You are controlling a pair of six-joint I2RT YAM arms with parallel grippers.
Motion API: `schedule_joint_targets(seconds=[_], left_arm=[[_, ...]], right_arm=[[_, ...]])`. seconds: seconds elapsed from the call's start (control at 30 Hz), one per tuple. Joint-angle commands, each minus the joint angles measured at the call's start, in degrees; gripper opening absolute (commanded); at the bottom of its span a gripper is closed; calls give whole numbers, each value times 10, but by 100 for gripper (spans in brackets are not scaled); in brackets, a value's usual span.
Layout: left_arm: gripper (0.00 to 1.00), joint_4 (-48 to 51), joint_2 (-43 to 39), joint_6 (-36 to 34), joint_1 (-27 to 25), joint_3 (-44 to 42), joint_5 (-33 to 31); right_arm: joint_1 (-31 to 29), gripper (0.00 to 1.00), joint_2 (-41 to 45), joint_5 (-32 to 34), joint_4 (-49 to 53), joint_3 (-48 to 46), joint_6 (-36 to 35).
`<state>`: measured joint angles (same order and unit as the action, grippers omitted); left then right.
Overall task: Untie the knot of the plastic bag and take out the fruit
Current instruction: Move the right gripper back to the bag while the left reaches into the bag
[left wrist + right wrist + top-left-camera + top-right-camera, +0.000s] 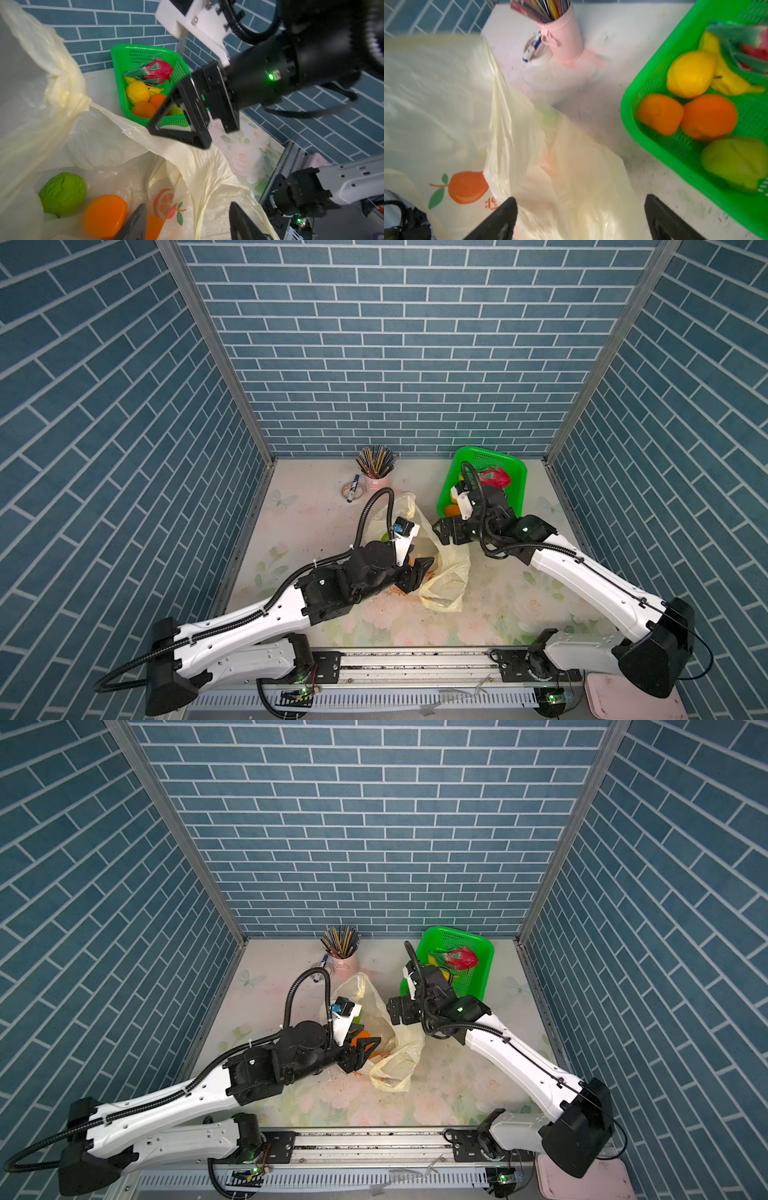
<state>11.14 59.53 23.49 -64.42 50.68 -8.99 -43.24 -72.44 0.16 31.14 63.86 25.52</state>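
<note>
1. Plastic bag point(446, 572): crumpled on the table point(519, 614), mouth open, just beside the green basket point(486, 456) on the side toward the arm bases.
2. Inside the bag, away from the basket: a green fruit point(62, 194) and an orange fruit point(105, 216), side by side.
3. Left gripper point(188, 204): high over the bag's mouth, farther from the basket than the right one, fingers apart, clamped on nothing; the orange fruit well below the fingers.
4. Right gripper point(581, 197): over the bag's edge nearest the basket, fingers wide apart, empty.
5. In the basket: a dragon fruit point(159, 71), a yellow fruit point(690, 73), two oranges point(709, 116), a pale green fruit point(735, 162), a banana point(729, 83).
6. Pink cup point(376, 479) of pencils: by the back wall, well apart from the basket, with a marker point(353, 488) just beside the cup on the side away from the basket.
</note>
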Motion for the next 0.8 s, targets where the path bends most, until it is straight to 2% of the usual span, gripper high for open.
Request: schedule_joint_targets(seconds=[0.0,0.13,0.33,0.43,0.6,0.77], left_arm=[[59,28,23,14,-1,11,-65],[57,30,54,30,2,-6,-97],[57,25,71,73,6,-64,-99],[57,19,68,98,5,-103,-83],[57,-7,58,131,3,-176,-46],[57,-43,30,131,-6,-223,-23]], right_arm=[[-32,96,23,41,14,-28,53],[-75,96,19,76,22,-65,87],[-135,94,-16,103,72,-92,117],[-162,93,-31,113,93,-99,132],[-188,90,-35,99,71,-134,160],[-212,90,-32,100,65,-157,180]])
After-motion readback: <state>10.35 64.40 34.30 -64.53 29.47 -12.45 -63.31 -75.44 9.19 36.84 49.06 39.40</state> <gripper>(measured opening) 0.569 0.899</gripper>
